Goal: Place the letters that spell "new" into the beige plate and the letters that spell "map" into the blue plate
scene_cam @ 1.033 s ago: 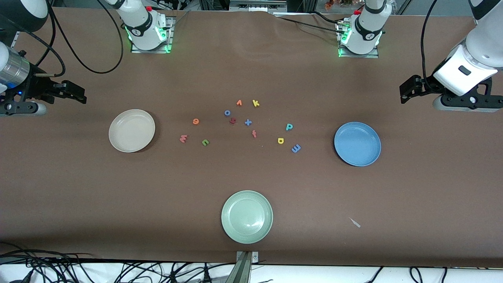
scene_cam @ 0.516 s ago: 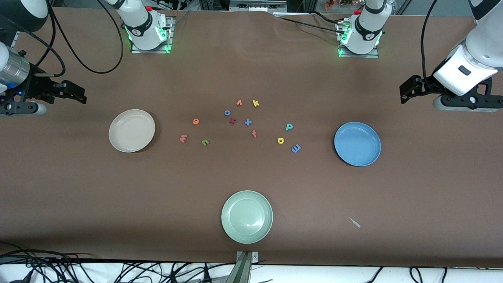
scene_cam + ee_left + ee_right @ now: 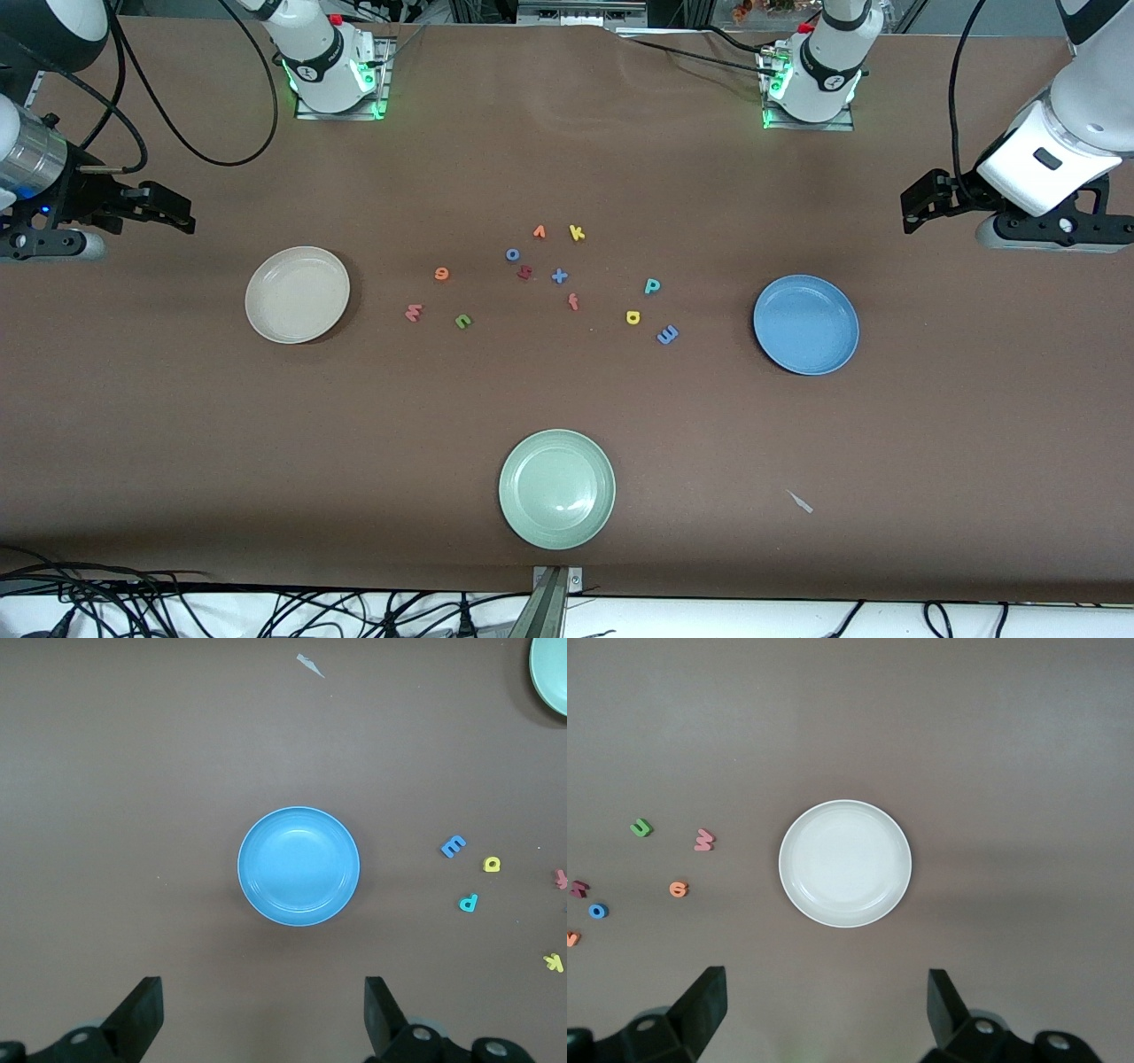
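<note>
While both arms are waiting at the two ends of the table, the right gripper is hanging at the left edge of the frame and the left gripper at the right edge, each with jaws standing wide apart and holding nothing.

Nothing is lying in the beige plate, left of centre, or in the blue plate, right of centre. Between them the letters are lying loose on the brown table: the w, n and e nearer the beige plate, the p, a and m nearer the blue plate. Bare table is surrounding each plate's rim.

A pale green plate is sitting close to the bottom edge.
</note>
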Tool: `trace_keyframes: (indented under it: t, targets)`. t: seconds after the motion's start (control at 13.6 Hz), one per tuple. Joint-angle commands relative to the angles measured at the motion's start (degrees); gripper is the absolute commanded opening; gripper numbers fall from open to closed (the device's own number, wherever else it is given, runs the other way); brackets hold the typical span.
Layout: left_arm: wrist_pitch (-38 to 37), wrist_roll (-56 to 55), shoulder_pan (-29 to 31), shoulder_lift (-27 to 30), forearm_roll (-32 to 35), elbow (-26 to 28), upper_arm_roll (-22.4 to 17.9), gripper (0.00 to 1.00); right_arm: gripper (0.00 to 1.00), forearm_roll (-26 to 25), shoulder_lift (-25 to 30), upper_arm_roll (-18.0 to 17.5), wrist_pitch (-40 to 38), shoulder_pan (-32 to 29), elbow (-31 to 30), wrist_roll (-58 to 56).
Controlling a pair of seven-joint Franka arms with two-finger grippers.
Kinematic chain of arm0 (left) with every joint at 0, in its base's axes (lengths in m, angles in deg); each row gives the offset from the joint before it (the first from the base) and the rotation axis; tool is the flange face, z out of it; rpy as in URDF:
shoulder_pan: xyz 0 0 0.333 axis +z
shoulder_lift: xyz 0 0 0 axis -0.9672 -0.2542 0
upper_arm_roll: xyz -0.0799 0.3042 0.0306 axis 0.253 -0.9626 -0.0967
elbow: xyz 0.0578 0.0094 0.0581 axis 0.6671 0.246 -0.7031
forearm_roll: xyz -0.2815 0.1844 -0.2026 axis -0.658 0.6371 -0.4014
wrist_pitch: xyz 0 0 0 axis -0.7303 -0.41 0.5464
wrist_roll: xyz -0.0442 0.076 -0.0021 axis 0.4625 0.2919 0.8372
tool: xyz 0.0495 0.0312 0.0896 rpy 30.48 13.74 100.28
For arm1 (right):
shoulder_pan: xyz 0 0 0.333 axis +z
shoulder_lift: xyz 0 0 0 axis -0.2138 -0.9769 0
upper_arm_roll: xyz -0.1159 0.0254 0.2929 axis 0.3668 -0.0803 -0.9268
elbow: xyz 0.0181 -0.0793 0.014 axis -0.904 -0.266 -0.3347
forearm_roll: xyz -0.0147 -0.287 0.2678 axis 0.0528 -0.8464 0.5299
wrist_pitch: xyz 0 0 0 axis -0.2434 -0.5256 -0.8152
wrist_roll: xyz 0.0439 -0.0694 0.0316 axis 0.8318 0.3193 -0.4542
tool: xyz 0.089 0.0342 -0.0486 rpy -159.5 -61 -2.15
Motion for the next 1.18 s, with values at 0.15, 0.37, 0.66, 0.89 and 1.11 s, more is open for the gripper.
trace_keyframes:
  t: [0.15, 0.37, 0.66, 0.89, 1.11]
  targets:
    - [-0.33, 0.51, -0.28, -2.51, -0.86, -1.71, 0.23, 1.0, 1.0, 0.6, 0.33, -0.27, -0.35, -0.31, -0.23, 0.09]
    - [-0.24, 0.6, -2.04, -4.63, -1.83, -2.85, 0.67, 1.0, 1.0, 0.68, 0.33, -0.27, -0.35, -0.31, -0.23, 0.09]
    - [-0.24, 0.6, -7.39, -12.45, -1.92, -3.03, 1.37, 1.0, 1.0, 1.21, 0.24, -0.27, 0.18, -0.31, -0.23, 0.27]
    - [0.11, 3.06, -14.05, -19.38, -1.4, -4.61, 1.98, 1.0, 1.0, 1.21, -0.28, -0.44, 0.44, -0.14, -0.05, 0.27]
    - [5.34, 3.5, -17.68, -23.44, -1.83, -4.44, 2.51, 1.0, 1.0, 0.86, -1.86, -1.05, 0.71, 0.74, 0.04, 0.09]
